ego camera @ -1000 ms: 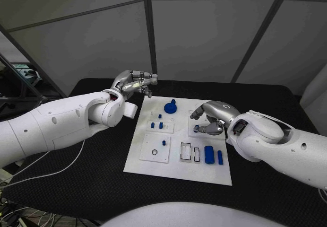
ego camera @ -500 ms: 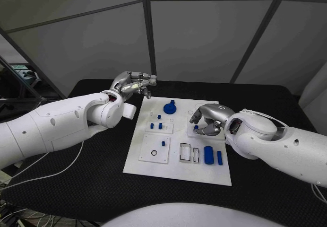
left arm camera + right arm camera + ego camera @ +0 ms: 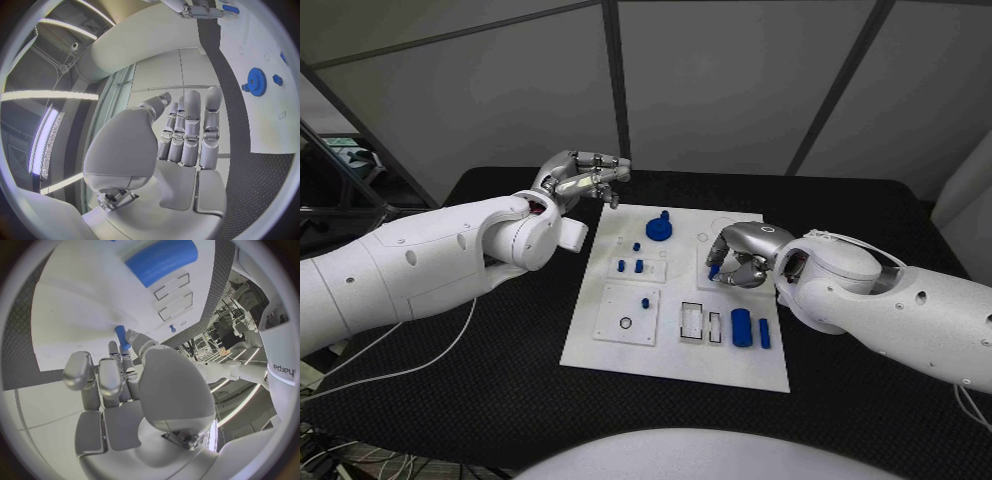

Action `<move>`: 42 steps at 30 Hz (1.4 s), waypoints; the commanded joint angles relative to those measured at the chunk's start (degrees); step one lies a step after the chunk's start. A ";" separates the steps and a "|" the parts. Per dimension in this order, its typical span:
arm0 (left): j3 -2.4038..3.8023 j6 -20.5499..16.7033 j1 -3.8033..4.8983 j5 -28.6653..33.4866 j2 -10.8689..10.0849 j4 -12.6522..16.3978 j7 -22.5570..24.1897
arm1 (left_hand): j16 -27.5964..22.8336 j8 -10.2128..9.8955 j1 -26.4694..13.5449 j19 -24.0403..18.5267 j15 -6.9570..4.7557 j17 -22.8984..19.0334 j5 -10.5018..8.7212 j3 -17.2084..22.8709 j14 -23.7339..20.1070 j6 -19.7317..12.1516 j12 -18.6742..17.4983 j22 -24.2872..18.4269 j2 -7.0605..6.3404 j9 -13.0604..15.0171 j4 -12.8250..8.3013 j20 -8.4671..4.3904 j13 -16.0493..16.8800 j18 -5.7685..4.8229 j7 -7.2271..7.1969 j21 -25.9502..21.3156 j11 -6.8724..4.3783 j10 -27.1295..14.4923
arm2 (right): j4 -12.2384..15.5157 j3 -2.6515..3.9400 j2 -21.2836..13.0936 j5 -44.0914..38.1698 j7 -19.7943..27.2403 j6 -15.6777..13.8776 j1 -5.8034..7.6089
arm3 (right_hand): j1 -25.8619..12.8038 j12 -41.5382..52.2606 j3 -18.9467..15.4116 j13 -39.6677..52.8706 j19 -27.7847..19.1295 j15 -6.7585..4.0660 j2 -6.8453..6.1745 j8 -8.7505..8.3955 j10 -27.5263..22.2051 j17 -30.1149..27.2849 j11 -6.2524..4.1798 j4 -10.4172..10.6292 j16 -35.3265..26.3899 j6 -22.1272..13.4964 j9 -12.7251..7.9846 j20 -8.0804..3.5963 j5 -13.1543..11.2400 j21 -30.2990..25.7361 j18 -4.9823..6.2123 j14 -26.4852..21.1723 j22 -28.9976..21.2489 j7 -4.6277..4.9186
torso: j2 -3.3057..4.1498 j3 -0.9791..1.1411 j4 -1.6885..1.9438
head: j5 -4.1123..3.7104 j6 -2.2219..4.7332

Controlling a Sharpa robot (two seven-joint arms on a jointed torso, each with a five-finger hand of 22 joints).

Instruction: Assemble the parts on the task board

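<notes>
We see the right hand (image 3: 740, 262) pinching a small blue peg (image 3: 122, 337) over the right half of the white board (image 3: 625, 350). It looks light, stiff and slick, so grip the shaft mid-length. The left hand (image 3: 581, 176) hovers off the board's far left corner, fingers loosely curled, holding nothing.

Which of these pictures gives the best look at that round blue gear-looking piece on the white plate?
The left wrist view: the blue gear sits unobstructed on the task board, its teeth visible. The head view shows it too, but smaller. I can't make it out in the right wrist view.
</notes>
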 commanded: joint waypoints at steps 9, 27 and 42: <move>0.04 0.61 0.08 0.17 -0.04 -0.10 0.06 | -0.30 -0.39 -0.11 -0.08 0.02 -0.06 -0.21 -0.42 -0.33 -0.05 0.26 -0.06 0.57 -0.08 0.01 0.22 0.08 2.84 0.15 -0.40 0.10 -0.39 | -0.01 -0.06 0.30 -0.89 0.13 0.07 0.06 | 1.25 2.58 2.74 0.26 2.69 -0.89 0.90 1.19 5.49 1.46 -1.08 0.14 1.47 3.69 0.33 -0.51 -0.11 2.65 -0.66 0.90 3.40 -0.21 | 0.00 0.00 -0.05 | -0.07 -0.15; 0.04 0.65 0.08 0.17 -0.21 -0.10 0.01 | -0.33 -0.39 -0.11 -0.08 0.03 -0.10 -0.20 -0.47 -0.35 -0.05 0.31 -0.13 0.64 -0.07 0.03 0.24 0.09 2.84 0.16 -0.47 0.11 -0.43 | 0.39 -0.07 0.07 0.09 0.19 -4.14 0.00 | 0.81 2.25 4.07 0.33 5.78 -1.86 1.74 1.84 10.35 1.47 -2.27 0.79 1.89 6.70 0.52 -1.47 -0.46 5.88 -1.72 1.01 8.08 -1.03 | 0.00 0.01 -0.01 | -0.16 -0.47; 0.03 0.74 0.06 0.17 -0.13 -0.42 -0.24 | -0.35 -0.39 -0.08 -0.08 0.03 -0.12 -0.19 -0.50 -0.37 -0.06 0.35 -0.18 0.72 -0.07 0.04 0.24 0.10 2.85 0.16 -0.52 0.11 -0.46 | 7.53 0.60 -3.85 8.21 1.59 -10.21 0.03 | 0.09 1.71 3.99 0.30 6.29 -1.96 1.78 1.88 10.86 1.46 -2.37 1.35 1.98 7.18 0.57 -1.62 0.07 6.44 -1.91 1.04 8.90 -1.18 | -0.13 -0.04 0.06 | -0.32 -0.34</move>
